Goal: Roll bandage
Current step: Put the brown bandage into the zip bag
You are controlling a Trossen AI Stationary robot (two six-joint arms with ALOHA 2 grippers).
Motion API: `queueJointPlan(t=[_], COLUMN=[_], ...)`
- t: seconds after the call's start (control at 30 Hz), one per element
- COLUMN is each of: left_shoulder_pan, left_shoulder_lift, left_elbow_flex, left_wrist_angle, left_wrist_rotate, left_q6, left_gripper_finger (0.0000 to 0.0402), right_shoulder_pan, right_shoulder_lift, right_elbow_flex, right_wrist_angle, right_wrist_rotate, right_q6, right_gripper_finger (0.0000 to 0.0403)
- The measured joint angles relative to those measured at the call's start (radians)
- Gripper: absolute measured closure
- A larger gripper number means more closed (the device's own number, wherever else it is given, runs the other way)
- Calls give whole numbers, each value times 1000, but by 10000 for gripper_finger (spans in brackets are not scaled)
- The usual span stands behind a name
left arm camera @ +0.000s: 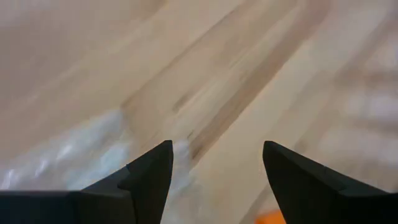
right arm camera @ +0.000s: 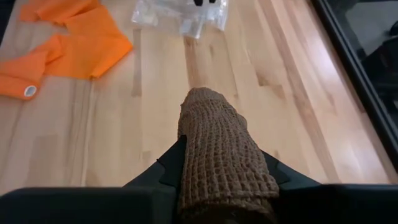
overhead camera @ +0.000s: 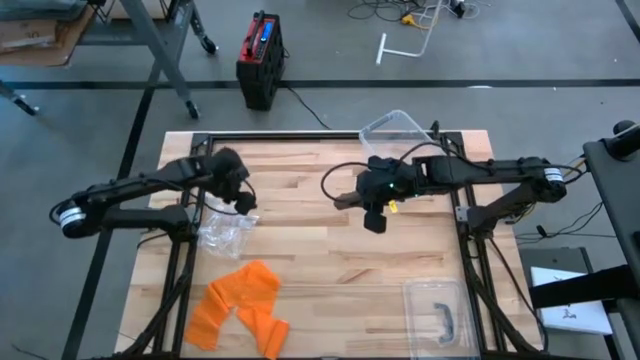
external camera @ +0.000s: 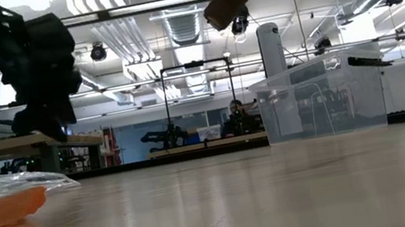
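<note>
One brown bandage roll [right arm camera: 221, 149] is pinched in the right claw [right arm camera: 217, 186], held in the air above the middle of the wooden table [overhead camera: 330, 250]; in the low view it shows high up, clear of the surface. One orange bandage [overhead camera: 240, 305] lies unrolled in loose folds near the table's front left corner. One crumpled clear plastic wrapper [overhead camera: 222, 232] lies just behind it, and the left claw [left arm camera: 214, 168] hovers right over that wrapper with its two fingers spread and nothing between them. There is one clear plastic box [overhead camera: 400, 128] at the back edge, and its flat clear lid at the front right with a grey handle. No writing or label on any of these can be read.
</note>
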Motion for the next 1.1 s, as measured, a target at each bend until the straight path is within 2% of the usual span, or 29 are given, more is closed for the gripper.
queueJointPlan(t=[0.33, 0.6, 0.73, 0.87, 1.03, 1.1], left_shoulder_pan=[-211, -266, -271, -286, -330, -354], left_shoulder_lift=[125, 268, 327, 358, 340, 315], left_elbow_flex=[37, -14, -24, -12, 47, 90], left_wrist_angle=[-191, -206, -205, -204, -201, -195], left_wrist_rotate=[-252, -279, -336, -363, -395, -418], left_q6=[-194, -306, -306, -274, -234, -202], left_gripper_finger=[193, 211, 225, 269, 380, 391], right_shoulder_pan=[7, 7, 7, 7, 7, 6], right_shoulder_lift=[0, 0, 0, 0, -11, -23], right_elbow_flex=[-20, -21, -21, -21, -19, -3], right_wrist_angle=[40, 63, 63, 63, 60, 61], right_wrist_rotate=[8, 10, 10, 10, 15, 17], right_q6=[3, -13, -15, -17, -53, -80], right_gripper_finger=[306, 306, 307, 312, 311, 311])
